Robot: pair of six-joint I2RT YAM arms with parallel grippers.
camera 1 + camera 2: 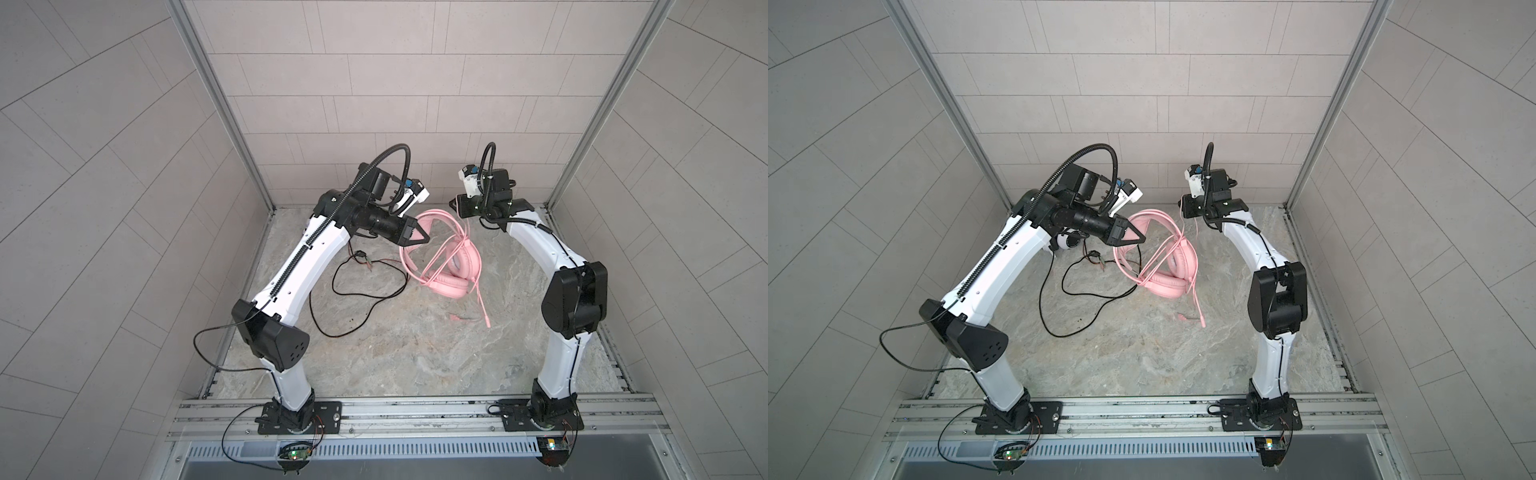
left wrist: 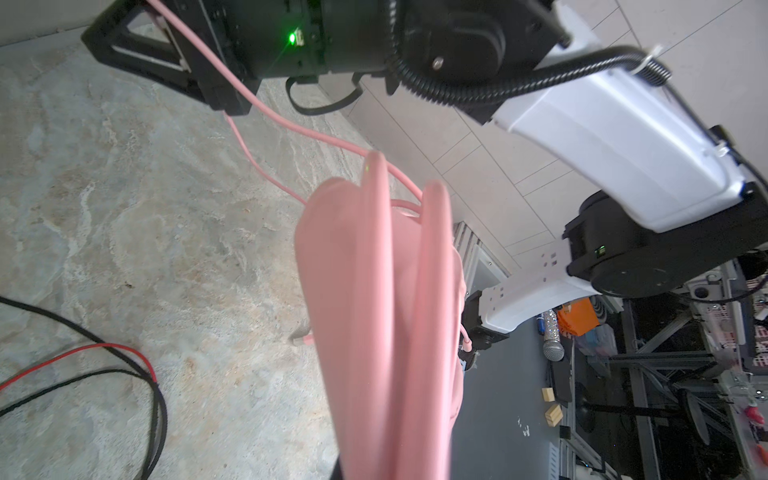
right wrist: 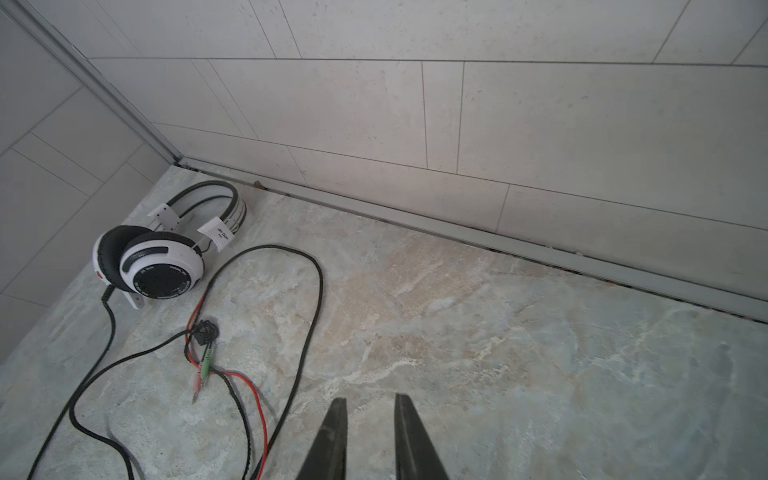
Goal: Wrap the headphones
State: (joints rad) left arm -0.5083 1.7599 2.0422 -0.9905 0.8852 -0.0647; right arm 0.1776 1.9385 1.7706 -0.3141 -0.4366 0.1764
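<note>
The pink headphones [image 1: 446, 270] sit tilted at mid-table, their thin pink cable looped several times over the headband [image 2: 374, 311]. My left gripper [image 1: 426, 240] is shut on that headband, which fills the left wrist view. From the loops, one strand of pink cable [image 2: 291, 124] rises to my right gripper [image 1: 452, 203], which hovers near the back wall. In the right wrist view that gripper [image 3: 370, 401] stands slightly open with nothing between its tips. The white-and-black headphones [image 3: 153, 266] lie in the back left corner, mostly under my left arm in both top views.
A long black cable [image 1: 361, 291] sprawls in loops left of the pink set, ending in a red wire and small plugs [image 3: 203, 365]. The pink cable's plug end [image 1: 485, 321] trails toward the front. Tiled walls enclose the marble table [image 1: 415, 357].
</note>
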